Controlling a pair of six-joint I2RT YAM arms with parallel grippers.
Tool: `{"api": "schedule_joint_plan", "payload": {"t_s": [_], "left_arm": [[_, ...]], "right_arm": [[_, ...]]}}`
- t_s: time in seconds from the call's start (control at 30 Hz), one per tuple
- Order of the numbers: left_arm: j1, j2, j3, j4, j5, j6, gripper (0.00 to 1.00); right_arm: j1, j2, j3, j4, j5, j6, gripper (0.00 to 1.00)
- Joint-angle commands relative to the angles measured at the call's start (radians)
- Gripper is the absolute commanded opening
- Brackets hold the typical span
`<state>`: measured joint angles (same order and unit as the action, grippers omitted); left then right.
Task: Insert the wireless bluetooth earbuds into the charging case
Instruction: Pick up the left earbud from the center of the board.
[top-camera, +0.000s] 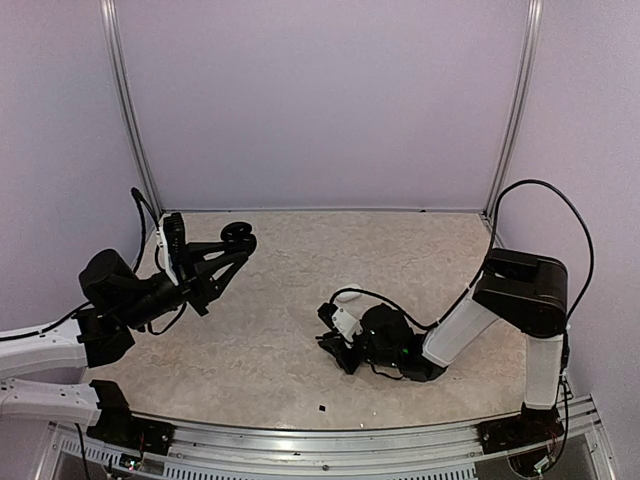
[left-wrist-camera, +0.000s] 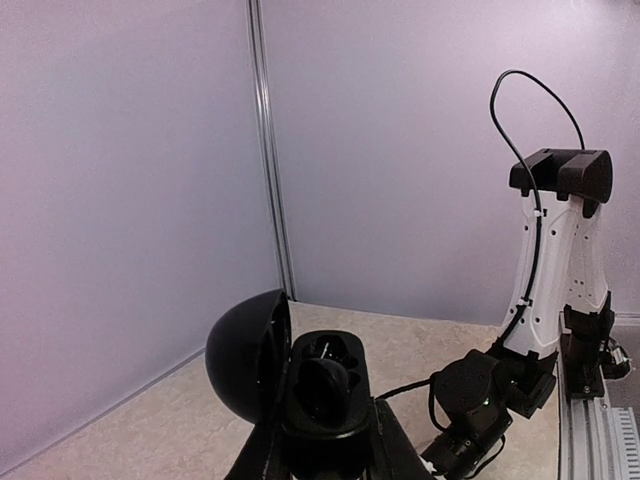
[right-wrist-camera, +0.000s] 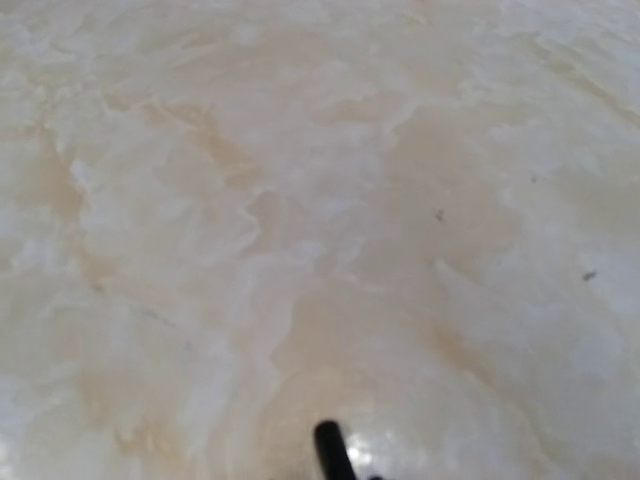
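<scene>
Left tool (top-camera: 236, 243) clamped on small black oval plastic charging case (left-wrist-camera: 325, 390), clamshell lid (left-wrist-camera: 250, 355) open, held above beige marbled bench (top-camera: 280, 350), right tool (top-camera: 333, 330) low by bench, its gap cannot be told

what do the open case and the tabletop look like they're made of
Case: probably hard plastic, black, smooth and semi-matte; its domed lid shows only a faint sheen. Tabletop: likely laminate with a beige marble print, glossy; glare shows close up.

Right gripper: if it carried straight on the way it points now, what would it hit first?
Most likely the table top: the right gripper angles down at it, and its wrist view shows bare marbled surface ahead.
</scene>
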<state>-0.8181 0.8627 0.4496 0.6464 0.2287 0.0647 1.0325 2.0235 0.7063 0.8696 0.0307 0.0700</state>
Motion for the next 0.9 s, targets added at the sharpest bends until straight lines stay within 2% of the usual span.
{"api": "schedule_joint_plan", "payload": {"t_s": [0.0,0.2,0.37,0.57,0.73,0.87], "left_arm": [[0.008,-0.017,-0.003,-0.002,0.010,0.009,0.00],[0.008,-0.019,0.005,-0.035,0.030,0.009,0.00],[0.008,-0.036,0.041,-0.164,0.084,0.054,0.00],[0.008,-0.043,0.055,-0.220,0.202,0.083,0.00],[-0.003,0.003,0.063,-0.230,0.326,0.100,0.00],[-0.019,0.024,0.072,-0.251,0.355,0.129,0.00]], "right_arm": [[0.009,-0.071,-0.005,-0.146,-0.014,-0.011,0.17],[0.009,-0.214,0.022,-0.290,-0.051,-0.058,0.15],[0.008,-0.366,0.054,-0.456,-0.103,-0.107,0.12],[0.015,-0.563,0.102,-0.646,-0.150,-0.173,0.12],[0.074,-0.696,0.162,-0.786,-0.134,-0.253,0.12],[0.160,-0.731,0.244,-0.922,-0.064,-0.311,0.11]]}}
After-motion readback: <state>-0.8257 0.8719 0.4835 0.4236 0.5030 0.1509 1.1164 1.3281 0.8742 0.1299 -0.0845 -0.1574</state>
